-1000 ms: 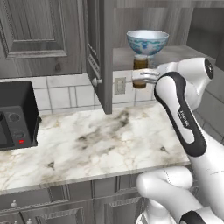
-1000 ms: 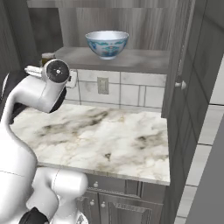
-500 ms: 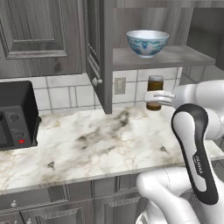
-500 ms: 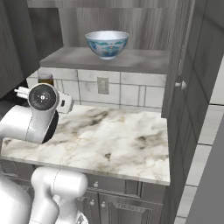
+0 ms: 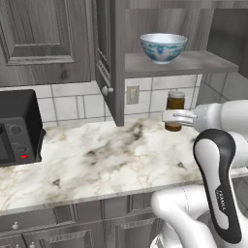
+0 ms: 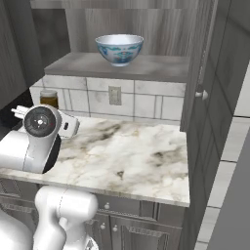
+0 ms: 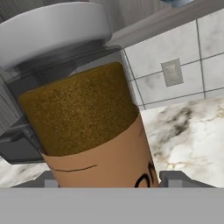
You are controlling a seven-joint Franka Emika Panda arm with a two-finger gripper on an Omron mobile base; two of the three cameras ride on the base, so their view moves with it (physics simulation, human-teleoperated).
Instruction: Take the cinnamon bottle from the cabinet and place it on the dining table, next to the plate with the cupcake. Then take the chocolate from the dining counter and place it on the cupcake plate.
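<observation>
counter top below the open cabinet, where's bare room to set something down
The marble counter is bare from the black microwave across to the cinnamon bottle. It is bare at that end too, where the gripper holds the bottle above it.

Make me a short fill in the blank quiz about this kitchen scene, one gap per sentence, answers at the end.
1. The gripper holds the ____ bottle.
2. On the cabinet shelf stands a blue and white ____.
3. The black appliance sits at the ____ end of the counter in the left base view.

Answers: cinnamon; bowl; left
</observation>
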